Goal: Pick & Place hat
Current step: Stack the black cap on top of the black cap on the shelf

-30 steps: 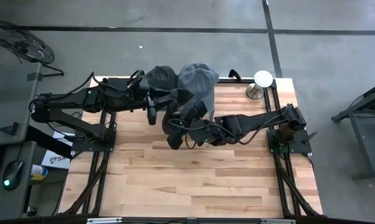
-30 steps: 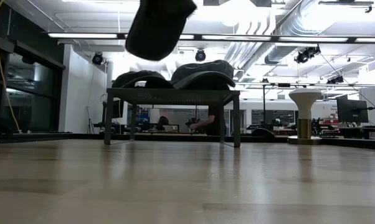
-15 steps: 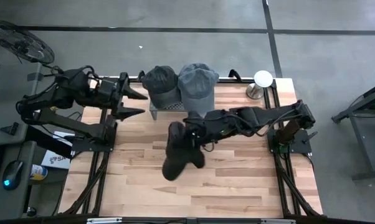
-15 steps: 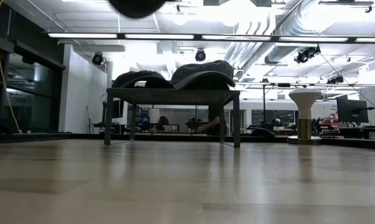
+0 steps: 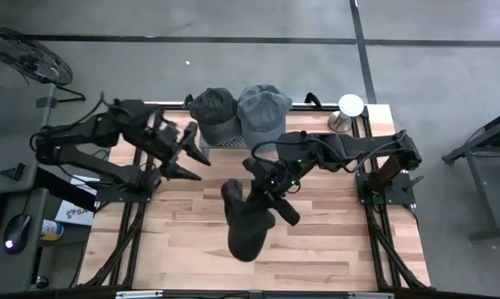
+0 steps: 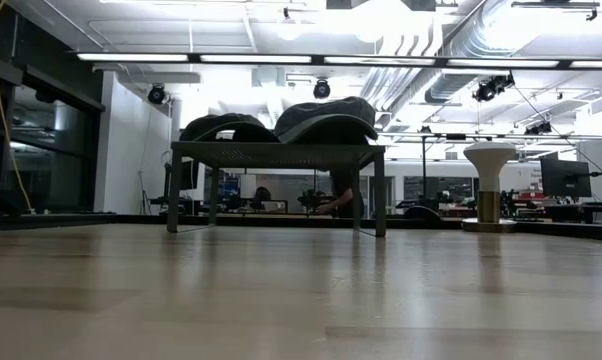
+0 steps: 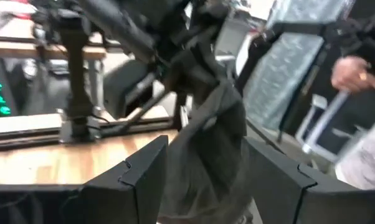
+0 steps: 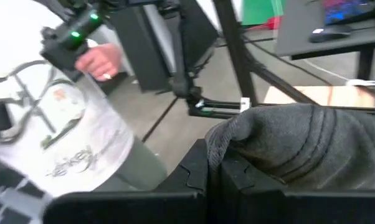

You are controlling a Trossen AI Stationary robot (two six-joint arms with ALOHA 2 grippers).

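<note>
A dark hat (image 5: 247,226) hangs in the air over the middle of the table, with my right gripper (image 5: 272,197) shut on it; the right wrist view shows its grey cloth (image 8: 293,149). My left gripper (image 5: 189,152) stands open at the table's left and points toward the hat (image 7: 215,134) without touching it. Two more hats, one dark grey (image 5: 214,113) and one lighter grey (image 5: 263,108), rest on a small rack (image 6: 276,152) at the far edge. No gripper shows in the low view. My right gripper pinches the hat's rim edge (image 8: 228,138) between its two shut fingers (image 8: 197,171). The fingers come roughly level, slanting in from the table's far right. The hat hangs slack below and beyond them, lifted clear of the table.
A white mushroom-shaped stand (image 5: 350,106) sits at the far right corner. Bare wooden tabletop (image 5: 316,257) lies toward the near edge. Beyond the table a person in a white shirt (image 8: 69,149) stands, one hand (image 8: 100,61) on equipment.
My right gripper has swung the dark hat away from the rack toward the table's near edge, raising it out of the top of the low view and turning at the wrist. My left gripper has drawn away from the hat toward the left edge and turned, its fingers spread.
</note>
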